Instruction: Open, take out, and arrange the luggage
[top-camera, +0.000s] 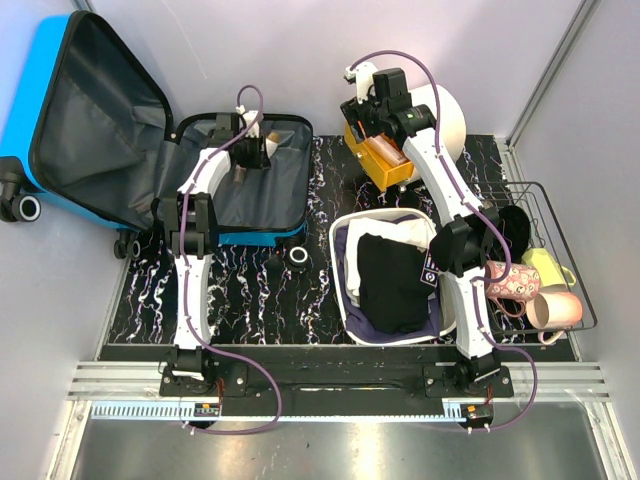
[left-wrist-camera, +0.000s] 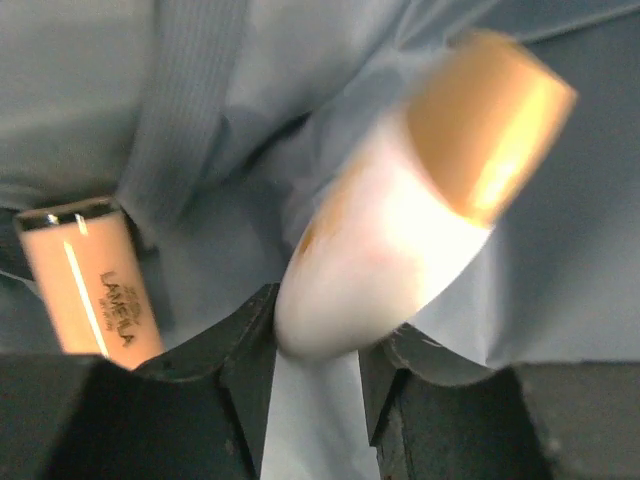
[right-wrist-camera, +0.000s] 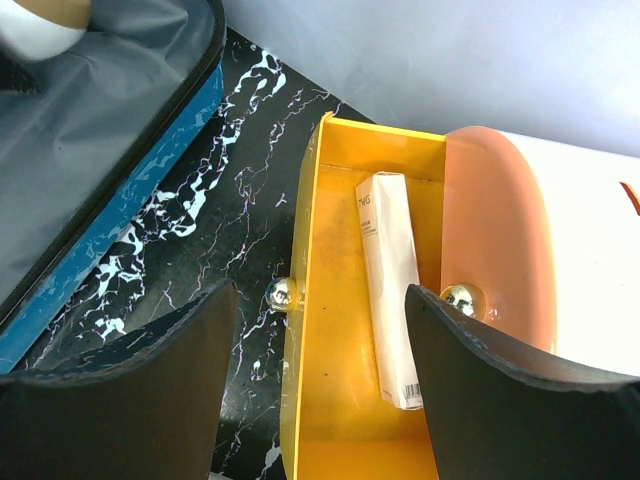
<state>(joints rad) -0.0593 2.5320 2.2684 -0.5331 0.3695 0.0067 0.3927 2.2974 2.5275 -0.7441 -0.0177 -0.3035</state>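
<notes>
From the top, we see the luggage (top-camera: 45, 110) open in the upper left, with the left gripper (top-camera: 245, 160) down inside it. In the left wrist view, its jaws squeeze the white end of a bottle (left-wrist-camera: 380, 250); the gold cap (left-wrist-camera: 485, 120) points upper right. In the right wrist view, the right gripper (right-wrist-camera: 320, 295) hangs wide open and empty over a yellow drawer (right-wrist-camera: 330, 400), the luggage at far left.

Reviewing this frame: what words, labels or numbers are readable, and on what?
"LAMEILA": on the peach tube lying in the luggage; the smaller line under it is blurred.
White box in the yellow drawer: print too small to read.
Tag on the right arm: too small to read.
</notes>
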